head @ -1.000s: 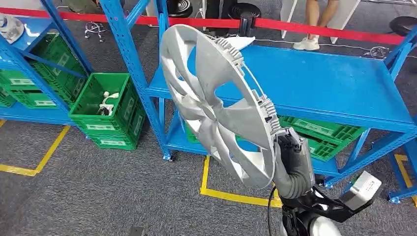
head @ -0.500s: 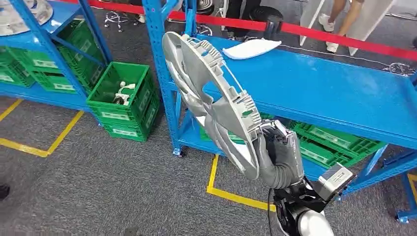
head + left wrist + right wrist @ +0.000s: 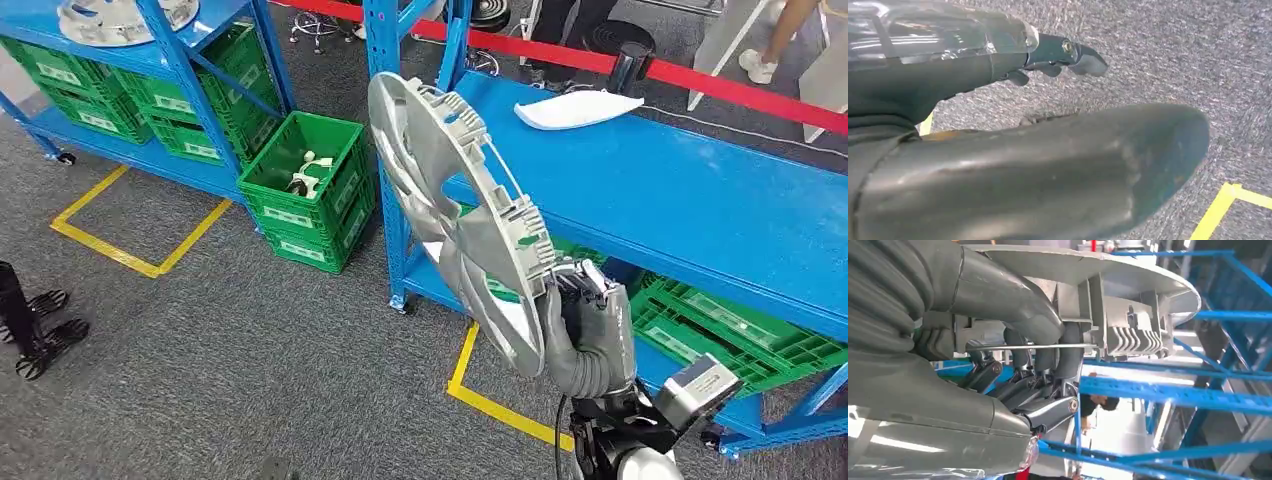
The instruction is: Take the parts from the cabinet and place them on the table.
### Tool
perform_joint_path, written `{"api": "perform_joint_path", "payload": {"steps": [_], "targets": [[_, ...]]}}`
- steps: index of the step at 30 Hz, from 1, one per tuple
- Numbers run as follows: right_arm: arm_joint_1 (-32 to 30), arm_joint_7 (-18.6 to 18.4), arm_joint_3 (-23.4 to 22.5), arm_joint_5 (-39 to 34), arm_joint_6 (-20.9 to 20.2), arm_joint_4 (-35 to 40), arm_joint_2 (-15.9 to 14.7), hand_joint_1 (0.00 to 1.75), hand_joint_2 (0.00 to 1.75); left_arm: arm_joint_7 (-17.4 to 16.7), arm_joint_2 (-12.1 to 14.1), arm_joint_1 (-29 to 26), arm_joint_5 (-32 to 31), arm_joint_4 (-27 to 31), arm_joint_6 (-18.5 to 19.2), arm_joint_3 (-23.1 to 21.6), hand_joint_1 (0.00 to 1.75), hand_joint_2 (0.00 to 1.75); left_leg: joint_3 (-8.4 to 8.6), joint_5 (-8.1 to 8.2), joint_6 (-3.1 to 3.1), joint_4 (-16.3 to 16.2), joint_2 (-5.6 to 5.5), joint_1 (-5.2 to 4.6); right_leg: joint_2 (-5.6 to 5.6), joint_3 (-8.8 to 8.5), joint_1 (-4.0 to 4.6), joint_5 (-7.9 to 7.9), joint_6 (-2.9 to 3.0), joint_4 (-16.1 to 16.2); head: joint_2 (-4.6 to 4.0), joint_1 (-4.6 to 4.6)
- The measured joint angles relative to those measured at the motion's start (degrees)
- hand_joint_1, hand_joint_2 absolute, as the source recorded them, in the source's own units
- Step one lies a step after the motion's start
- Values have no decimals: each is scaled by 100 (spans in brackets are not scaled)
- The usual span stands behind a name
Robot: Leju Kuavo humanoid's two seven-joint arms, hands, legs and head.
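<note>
gripping a silver spoked hubcap [image 3: 455,215], right hand [image 3: 585,325].

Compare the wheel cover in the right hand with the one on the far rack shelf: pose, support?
The held wheel cover stands tilted on edge, clip side away from the camera, gripped low on its rim by the right hand. The shelf wheel cover lies flat, untouched. Both are silver.

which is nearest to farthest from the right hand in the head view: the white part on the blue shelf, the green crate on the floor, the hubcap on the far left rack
From the right hand, gripping the big hubcap:
1. White part, shelf top.
2. Green crate, floor, left of the shelf post.
3. Far hubcap, upper-left rack.
</note>
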State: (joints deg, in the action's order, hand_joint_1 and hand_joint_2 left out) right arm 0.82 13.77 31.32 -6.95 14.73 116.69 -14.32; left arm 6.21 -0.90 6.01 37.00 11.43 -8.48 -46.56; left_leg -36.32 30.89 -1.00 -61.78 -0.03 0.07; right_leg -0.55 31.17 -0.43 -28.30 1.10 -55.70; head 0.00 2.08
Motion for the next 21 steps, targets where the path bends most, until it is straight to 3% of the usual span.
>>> {"api": "perform_joint_path", "payload": {"steps": [2, 3, 4, 5, 7, 8, 9, 10, 11, 13, 14, 15, 16, 18, 19, 20, 21], "targets": [[-2, 13, 0, 20, 0, 0, 15, 175, 175, -2, 0, 5, -4, 2, 0, -9, 0, 0, -390, 409, -59, -849, 11, 45, 87, 1, 1, -3, 1, -9, 0, -79], [-3, 13, 0, 20, 0, -4, 22, 175, 175, -4, 0, 0, -4, 0, 0, -19, 0, 0, -554, 516, -88, -1188, 10, 57, 133, 4, 1, -7, 6, -18, 0, -111], [-7, 13, 0, 20, 0, -7, 26, 175, 175, -5, 0, -5, -4, 0, 0, -41, 0, 0, -606, 490, -108, -1303, 12, 69, 175, 6, -1, -12, 1, -28, 0, -151], [-13, 15, 0, 20, -7, -7, 31, 175, 175, -5, 4, -6, -6, 0, 0, -52, 0, 0, -514, 334, -124, -1138, 19, 88, 215, 6, -4, -24, -17, -43, 0, -190], [-15, 15, 4, 24, -13, -7, 48, 175, 175, -5, 15, -1, -13, 0, 0, -55, 0, 0, -38, -126, -138, -283, 138, 106, 276, 5, -15, -67, -69, -100, 0, -232], [-15, 17, 4, 28, -13, -7, 50, 175, 175, -2, 17, 3, -13, 2, 0, -63, 0, 0, 184, -223, -133, 135, 326, 102, 307, 4, -11, -100, -108, -146, 0, -258], [-19, 22, 0, 28, -13, -2, 53, 175, 175, 0, 17, 17, -13, 4, 0, -79, 0, 0, 234, -125, -103, 218, 421, 40, 325, 31, 33, -133, -155, -191, 0, -302], [-13, 22, 2, 37, -13, -4, 53, 175, 175, 9, 22, 18, -13, 4, -2, -94, 0, 0, 214, -153, -9, 218, 359, 45, 352, 29, 30, -141, -179, -204, 0, -243], [-14, 22, 2, 39, -13, -4, 57, 175, 175, 9, 24, 11, -13, 2, -4, -96, 0, 0, 202, -150, 26, 217, 315, 25, 395, 19, 11, -134, -196, -194, 0, -184], [-11, 22, 4, 55, -15, -2, 68, 175, 175, 13, 26, 9, -2, 2, -4, -98, 0, 0, 185, -186, 113, 239, 216, 18, 471, 6, -11, -138, -262, -180, 0, -212], [-13, 20, 4, 68, -13, -2, 68, 175, 175, 13, 24, 11, 0, 2, -2, -98, 0, 0, 186, -208, 149, 251, 174, 43, 365, 25, -27, -230, -308, -238, 0, -208], [-18, 17, 4, 92, -13, 0, 70, 175, 175, 4, 22, 16, 7, 2, 0, -98, 0, 0, 178, -216, 180, 251, 125, 44, 225, 108, -30, -425, -322, -459, 0, -158], [-22, 17, 4, 96, -13, 0, 70, 175, 175, -2, 15, 18, 7, 2, 0, -98, 0, 0, 170, -226, 203, 251, 80, 41, 152, 274, -30, -674, -328, -877, 0, -103], [-40, 15, 4, 98, -13, -2, 70, 175, 175, -7, 9, 15, 7, 2, 4, -98, 0, 0, 154, -236, 221, 249, -25, 21, 95, 654, -23, -1044, -328, -1759, 0, -48], [-54, 7, 7, 100, -13, -4, 70, 175, 175, -24, 7, 11, 7, 2, 4, -98, 0, 0, 153, -240, 226, 248, -74, 10, 90, 731, -23, -1049, -316, -1933, 0, -31], [-62, -9, 7, 101, -13, -4, 70, 175, 175, -40, 7, 7, 7, 2, 7, -98, 0, 0, 155, -241, 227, 248, -130, 2, 85, 698, -23, -925, -292, -1858, 0, -11], [-61, -18, 7, 103, -13, -4, 72, 175, 175, -44, 4, 5, 9, 2, 9, -100, 0, 0, 162, -243, 228, 248, -185, -10, 73, 560, -16, -688, -255, -1548, 0, 13]]}}
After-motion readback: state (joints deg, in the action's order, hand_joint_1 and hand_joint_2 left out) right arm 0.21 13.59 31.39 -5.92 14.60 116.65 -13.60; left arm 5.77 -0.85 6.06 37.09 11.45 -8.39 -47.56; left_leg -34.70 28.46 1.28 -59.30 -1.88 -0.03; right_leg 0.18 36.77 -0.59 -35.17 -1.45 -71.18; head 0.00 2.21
